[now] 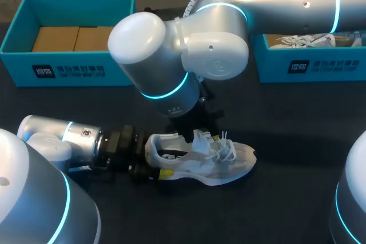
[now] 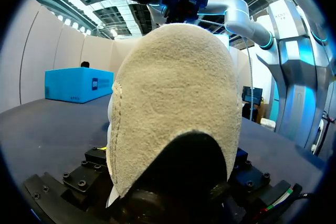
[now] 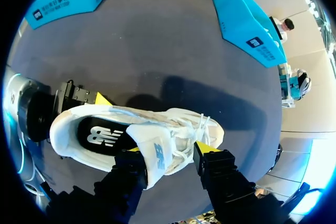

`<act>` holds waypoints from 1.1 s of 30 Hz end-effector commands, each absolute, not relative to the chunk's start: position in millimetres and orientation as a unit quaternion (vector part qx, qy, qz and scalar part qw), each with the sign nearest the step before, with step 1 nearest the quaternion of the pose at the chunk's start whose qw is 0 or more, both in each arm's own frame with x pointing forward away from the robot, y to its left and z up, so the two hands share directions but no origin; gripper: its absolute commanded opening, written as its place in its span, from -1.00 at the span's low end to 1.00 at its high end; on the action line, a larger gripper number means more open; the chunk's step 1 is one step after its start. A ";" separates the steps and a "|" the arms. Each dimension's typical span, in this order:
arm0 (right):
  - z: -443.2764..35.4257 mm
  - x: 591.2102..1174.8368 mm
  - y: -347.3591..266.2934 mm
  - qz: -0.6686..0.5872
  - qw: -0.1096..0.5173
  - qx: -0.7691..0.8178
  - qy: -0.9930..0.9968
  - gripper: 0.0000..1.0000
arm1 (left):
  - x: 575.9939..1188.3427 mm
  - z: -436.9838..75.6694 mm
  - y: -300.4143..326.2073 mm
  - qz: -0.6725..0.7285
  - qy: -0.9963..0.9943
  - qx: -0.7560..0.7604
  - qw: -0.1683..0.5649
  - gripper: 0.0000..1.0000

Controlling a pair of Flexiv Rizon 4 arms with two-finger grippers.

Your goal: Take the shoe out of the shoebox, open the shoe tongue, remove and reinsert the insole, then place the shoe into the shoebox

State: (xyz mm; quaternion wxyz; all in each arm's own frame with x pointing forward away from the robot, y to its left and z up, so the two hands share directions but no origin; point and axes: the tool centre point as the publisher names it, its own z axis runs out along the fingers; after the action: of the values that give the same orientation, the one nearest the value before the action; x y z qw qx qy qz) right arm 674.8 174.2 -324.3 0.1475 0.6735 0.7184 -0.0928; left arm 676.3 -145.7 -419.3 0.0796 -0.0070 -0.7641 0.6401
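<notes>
**Progress.** Step one is complete. The shoe [image 1: 223, 161] is out of its box and lies on the dark table [image 1: 286, 118], near the middle, with its heel to the left and its toe to the right.

**Near end.** The left gripper [image 1: 155, 158] comes in from the left and clamps the heel [image 2: 173, 103], with one yellow tip on either side.

**Over the shoe.** The right gripper [image 3: 170, 149] hangs directly above the shoe's opening. The tongue [image 3: 155, 153] stands raised at this gripper, with the laces [image 3: 190, 129] just beside it. Whether the gripper pinches the tongue or only straddles it cannot be told.

**Step in hand (judgement).** The tongue is being opened. The insole [image 3: 102, 135] lies flat inside the shoe, so its removal and reinsertion most likely remain. Returning the shoe to a box certainly remains.

**Condition of the shoe.** It is a low white trainer with these features:
- a cream, nappy heel panel
- loose white laces
- a black insole with a white mark

It rests on its sole, tipped slightly.

**Far edge.** Two blue boxes stand well apart from the shoe. The left shoebox [image 1: 68, 70] holds brown packing. The right shoebox [image 1: 320, 67] holds a second shoe [image 1: 303, 41].
</notes>
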 end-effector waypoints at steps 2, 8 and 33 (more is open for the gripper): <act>-325.0 667.0 172.2 -0.037 0.157 0.827 0.539 -0.22 | 674.9 -419.4 -145.8 0.640 -0.764 -0.006 0.078 -1.00; -321.6 661.0 162.6 -0.015 0.127 0.828 0.546 -1.00 | 674.9 -419.4 -145.8 0.640 -0.764 -0.006 0.078 -1.00; -326.2 664.1 95.1 0.082 -0.003 0.823 0.562 -1.00 | 674.9 -419.4 -145.8 0.640 -0.764 -0.006 0.078 -1.00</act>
State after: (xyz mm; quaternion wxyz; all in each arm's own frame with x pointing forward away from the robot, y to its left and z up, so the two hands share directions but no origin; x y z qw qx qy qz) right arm 666.1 106.0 -321.5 0.0674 0.7752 0.6281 -0.0104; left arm 676.3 -145.9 -418.9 0.0795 -0.0068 -0.7641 0.6402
